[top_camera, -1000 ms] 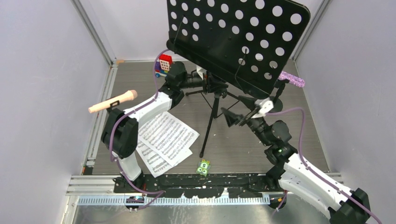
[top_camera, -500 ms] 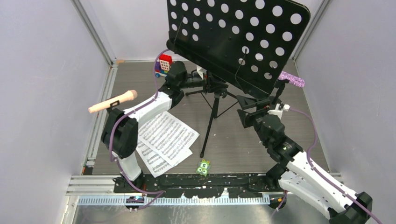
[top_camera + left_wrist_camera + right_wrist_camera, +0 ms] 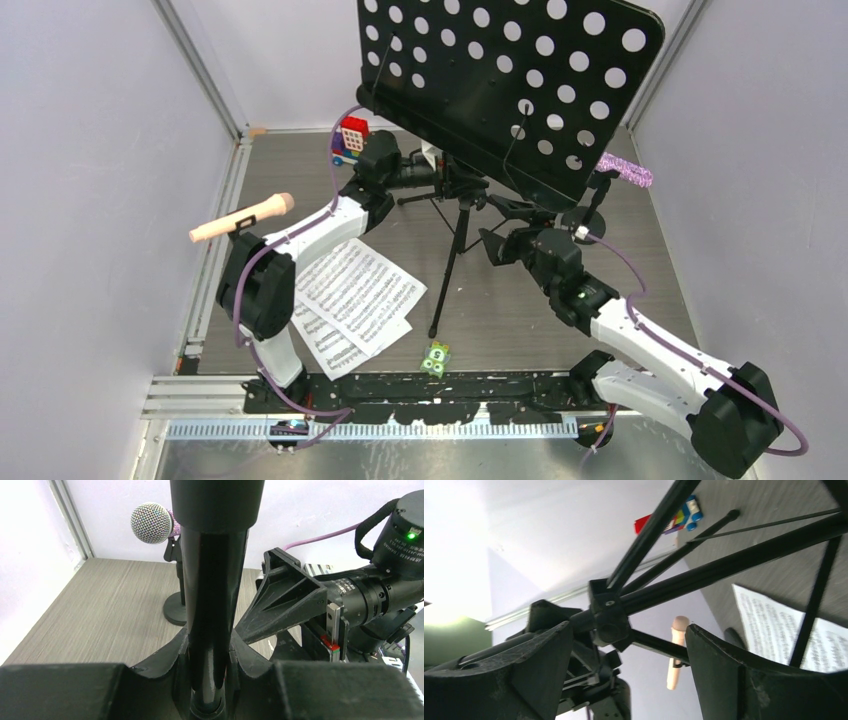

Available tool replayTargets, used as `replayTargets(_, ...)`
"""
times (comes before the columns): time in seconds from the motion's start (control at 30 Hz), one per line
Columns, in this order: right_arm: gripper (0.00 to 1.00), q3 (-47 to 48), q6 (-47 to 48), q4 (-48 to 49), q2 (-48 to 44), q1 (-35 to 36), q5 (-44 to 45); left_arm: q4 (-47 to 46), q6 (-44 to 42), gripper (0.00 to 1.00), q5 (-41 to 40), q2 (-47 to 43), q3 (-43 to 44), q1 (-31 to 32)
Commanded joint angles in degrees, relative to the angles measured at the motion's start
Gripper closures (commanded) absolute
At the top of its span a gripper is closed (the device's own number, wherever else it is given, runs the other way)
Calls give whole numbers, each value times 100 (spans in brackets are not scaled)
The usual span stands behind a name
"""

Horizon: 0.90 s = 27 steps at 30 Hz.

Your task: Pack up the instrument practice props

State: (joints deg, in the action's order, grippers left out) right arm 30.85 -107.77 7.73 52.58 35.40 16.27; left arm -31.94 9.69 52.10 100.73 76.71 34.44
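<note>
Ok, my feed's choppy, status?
Left hand shut on stand pole. Right hand open, facing leg hub. Sheets, pink mic, purple mic unpacked. Nothing in the way.

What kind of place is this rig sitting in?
Probably an enclosed lab robot cell, not a real music room: plain white panel walls on aluminium framing, with staged props such as a music stand next to a toy brick vehicle.
</note>
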Motion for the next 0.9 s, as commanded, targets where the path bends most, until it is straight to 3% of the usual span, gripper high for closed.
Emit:
replayTargets(0.0,17,282,-262,634,-15,-52,-10,1111,290,100,-5,117,-69,83)
replayTargets(0.17,31,268,-260,754,16,-59,-69,1090,317,100,-1,153,-64,86)
replayTargets(0.4,39,334,-263,959,323,-64,-336,1085,330,100,-9,149,-43,91)
replayTargets(0.6,58,306,-282,1088,413,-60,-343,1098,330,100,-13,158,-22,95)
replayTargets(0.87,94,250,-93,974,316,-60,-155,1041,375,100,-2,160,-59,92)
